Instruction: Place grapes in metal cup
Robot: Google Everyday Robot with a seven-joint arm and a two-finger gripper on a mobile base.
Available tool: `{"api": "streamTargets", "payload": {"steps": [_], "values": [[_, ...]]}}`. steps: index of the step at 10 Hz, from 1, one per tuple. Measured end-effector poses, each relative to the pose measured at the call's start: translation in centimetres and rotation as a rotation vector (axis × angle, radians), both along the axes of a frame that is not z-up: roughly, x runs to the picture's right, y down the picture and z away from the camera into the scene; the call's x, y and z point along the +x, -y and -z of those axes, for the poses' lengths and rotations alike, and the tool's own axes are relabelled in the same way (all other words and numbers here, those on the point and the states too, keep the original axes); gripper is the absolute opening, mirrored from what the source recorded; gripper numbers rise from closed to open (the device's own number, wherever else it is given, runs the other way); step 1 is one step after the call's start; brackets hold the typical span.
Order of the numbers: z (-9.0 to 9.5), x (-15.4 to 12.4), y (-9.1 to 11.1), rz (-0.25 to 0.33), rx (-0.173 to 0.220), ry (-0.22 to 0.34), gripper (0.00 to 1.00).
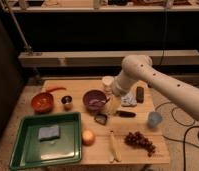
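Observation:
The grapes (140, 141), a dark purple-red bunch, lie near the table's front right corner. The metal cup (67, 102) stands small and silver at the left, between the orange-red bowl (42, 101) and the purple bowl (95, 100). My gripper (112, 104) hangs from the white arm at the purple bowl's right edge. It is well above and left of the grapes and right of the cup. Its fingers look open and hold nothing.
A green tray (23, 150) with a blue sponge (49, 132) fills the front left. An orange fruit (88, 137) and a banana (113, 146) lie beside the grapes. A blue cup (154, 119) stands at the table's right edge; a dark can (140, 94), a packet (128, 101) and small dark objects (100, 118) crowd the middle.

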State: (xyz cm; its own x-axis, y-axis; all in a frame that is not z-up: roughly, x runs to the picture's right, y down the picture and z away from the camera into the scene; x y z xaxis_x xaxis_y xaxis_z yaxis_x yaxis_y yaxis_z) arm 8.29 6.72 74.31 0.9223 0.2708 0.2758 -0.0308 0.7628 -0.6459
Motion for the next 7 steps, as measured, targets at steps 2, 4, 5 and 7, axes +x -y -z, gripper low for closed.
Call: {"api": "streamTargets", "payload": {"steps": [2,4,5,7], "values": [[0.10,1.65,-1.50,-0.031,-0.022,-0.018,0.80],[0.06,1.54,-1.49,-0.030,-0.021,-0.016,0.80],[0.08,1.63,-1.49,-0.031,-0.021,-0.017,0.80],[0.04,1.37,-1.57,-0.019,-0.020,-0.032,0.80]]}}
